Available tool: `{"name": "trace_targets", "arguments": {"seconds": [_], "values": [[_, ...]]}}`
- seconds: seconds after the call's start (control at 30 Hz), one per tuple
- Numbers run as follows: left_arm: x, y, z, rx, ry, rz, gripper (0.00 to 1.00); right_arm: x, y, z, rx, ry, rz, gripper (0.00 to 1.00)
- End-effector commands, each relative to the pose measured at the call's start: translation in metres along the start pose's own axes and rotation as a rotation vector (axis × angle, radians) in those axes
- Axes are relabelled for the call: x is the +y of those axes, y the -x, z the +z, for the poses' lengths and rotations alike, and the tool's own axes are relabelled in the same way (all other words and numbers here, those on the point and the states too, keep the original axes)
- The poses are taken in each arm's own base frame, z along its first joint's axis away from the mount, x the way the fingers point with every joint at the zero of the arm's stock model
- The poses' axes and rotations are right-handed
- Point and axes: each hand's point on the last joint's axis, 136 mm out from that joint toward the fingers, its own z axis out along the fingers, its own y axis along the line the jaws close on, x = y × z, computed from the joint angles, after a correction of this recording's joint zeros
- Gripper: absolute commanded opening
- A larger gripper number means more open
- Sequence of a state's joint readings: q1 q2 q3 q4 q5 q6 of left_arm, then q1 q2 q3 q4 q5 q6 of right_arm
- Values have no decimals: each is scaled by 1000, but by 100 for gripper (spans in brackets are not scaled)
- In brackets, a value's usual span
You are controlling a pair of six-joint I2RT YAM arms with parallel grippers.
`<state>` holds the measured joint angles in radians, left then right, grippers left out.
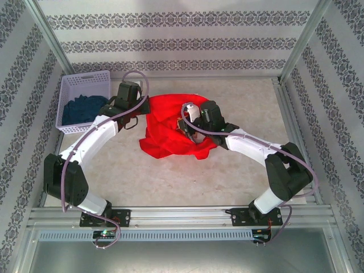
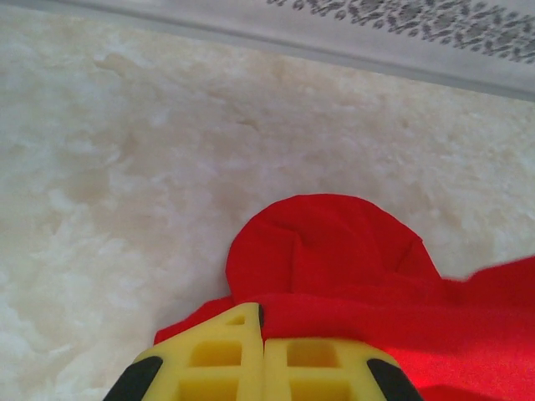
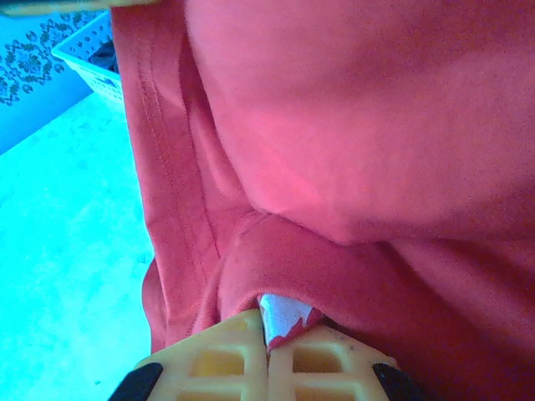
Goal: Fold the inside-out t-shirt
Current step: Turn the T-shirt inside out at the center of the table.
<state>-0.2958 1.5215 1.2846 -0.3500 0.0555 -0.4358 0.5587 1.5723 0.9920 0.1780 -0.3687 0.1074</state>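
Observation:
The inside-out t-shirt [image 1: 168, 131] is bright red and crumpled, held up by both my grippers over the middle of the table. My left gripper [image 1: 142, 114] is at its left edge. In the left wrist view its yellow fingers [image 2: 219, 355] are pressed together, left gripper [image 2: 263, 322] shut on a fold of the t-shirt [image 2: 334, 251], and a rounded flap lies on the table beyond. My right gripper [image 1: 186, 126] sits over the shirt's middle. In the right wrist view the right gripper [image 3: 269, 334] is shut on the t-shirt [image 3: 351, 167], with a small white patch [image 3: 282, 314] caught at the tips and a stitched hem at the left.
A white slatted basket [image 1: 73, 85] stands at the back left, holding a dark blue cloth [image 1: 82, 109]. Metal frame posts and patterned walls enclose the pale table [image 1: 170, 182]. The basket's corner [image 3: 88, 58] shows in the right wrist view.

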Motion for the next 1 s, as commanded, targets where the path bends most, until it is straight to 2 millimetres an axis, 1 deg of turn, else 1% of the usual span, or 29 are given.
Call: {"name": "trace_targets", "arguments": {"seconds": [0.0,0.07,0.1,0.13,0.2,0.27,0.3,0.33,0.37,0.4,0.43,0.47,0.5,0.53,0.57,0.6,0.67,0.7,0.73,0.8,0.9,0.93,0.97], "values": [[47,19,2,-46,93,-120,0,-3,34,-32,-99,-9,-27,0],[75,16,9,-34,141,-179,0,-9,42,-47,-128,-22,-16,0],[88,11,14,-19,172,-190,0,-11,50,-53,-157,-21,-6,0],[97,5,19,2,204,-184,0,-10,59,-57,-187,-6,5,0],[109,-16,36,91,255,-145,0,1,81,-61,-240,54,15,0],[108,-44,55,204,230,-131,0,11,102,-65,-285,110,25,0],[106,-58,63,261,210,-124,0,14,110,-68,-301,121,24,0],[104,-69,68,299,201,-115,0,15,114,-70,-310,122,19,0],[103,-77,70,325,201,-100,2,15,116,-71,-309,118,11,0],[101,-80,69,326,203,-85,8,15,116,-71,-305,115,10,0],[99,-79,65,311,204,-75,16,14,113,-70,-298,111,14,0],[95,-75,58,281,200,-67,28,13,112,-70,-293,111,18,0],[89,-69,48,241,188,-59,40,12,108,-69,-284,108,21,0],[78,-64,37,202,160,-43,49,11,107,-68,-275,102,24,0],[62,-59,24,152,112,-19,58,10,104,-68,-268,97,28,0],[40,-55,10,98,41,9,67,10,103,-68,-267,96,29,0],[-5,-54,-11,36,-133,56,78,9,102,-67,-264,95,34,0],[-29,-59,-19,34,-248,74,81,9,100,-65,-260,94,38,0],[-48,-62,-24,38,-341,83,81,9,100,-65,-258,95,39,0],[-79,-71,-29,73,-473,111,82,9,100,-63,-256,96,43,0],[-105,-84,-22,131,-544,188,82,10,99,-62,-249,98,41,0],[-108,-87,-18,150,-542,206,79,10,100,-63,-249,96,38,0],[-109,-88,-12,165,-526,220,75,11,101,-64,-248,93,34,0]]}}
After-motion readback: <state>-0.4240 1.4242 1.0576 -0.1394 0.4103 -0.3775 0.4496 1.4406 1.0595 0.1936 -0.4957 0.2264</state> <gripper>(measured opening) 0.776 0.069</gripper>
